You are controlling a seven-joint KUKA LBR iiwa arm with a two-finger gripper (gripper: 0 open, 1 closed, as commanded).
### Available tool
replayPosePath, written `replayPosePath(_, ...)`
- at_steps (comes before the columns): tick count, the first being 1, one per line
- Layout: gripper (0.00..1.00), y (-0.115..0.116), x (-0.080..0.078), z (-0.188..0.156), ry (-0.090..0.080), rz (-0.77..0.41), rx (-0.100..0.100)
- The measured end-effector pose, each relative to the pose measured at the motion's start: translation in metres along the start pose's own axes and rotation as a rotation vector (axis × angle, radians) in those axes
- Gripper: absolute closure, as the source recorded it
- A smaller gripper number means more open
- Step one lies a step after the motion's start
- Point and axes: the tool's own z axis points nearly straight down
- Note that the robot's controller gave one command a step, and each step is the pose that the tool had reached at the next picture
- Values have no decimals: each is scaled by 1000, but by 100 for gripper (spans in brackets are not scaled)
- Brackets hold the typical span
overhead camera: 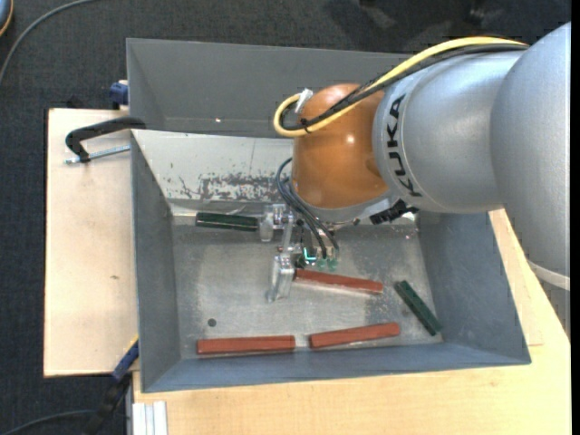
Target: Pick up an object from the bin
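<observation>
My gripper (283, 268) hangs low over the middle of the bin floor, under the orange wrist cover. A thin red-brown stick (343, 284) lies flat just to its right, with its left end right at the gripper. Whether that end is touched or held is hidden by the gripper body. A dark green stick (227, 222) lies to the gripper's upper left, near the back wall.
Two more red-brown sticks (246, 343) (354, 335) lie end to end along the front wall. Another dark green stick (418, 307) rests slanted by the right wall. The arm and orange cover overhang the bin's back right.
</observation>
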Motion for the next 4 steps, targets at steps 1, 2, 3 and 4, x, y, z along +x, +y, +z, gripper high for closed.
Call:
replayPosePath(1,0,-63,21,66,-1,155,2)
replayPosePath(2,0,-134,22,63,-7,133,3)
replayPosePath(3,100,-129,22,64,-7,127,-1)
replayPosePath(4,100,-137,15,-126,-22,149,-1)
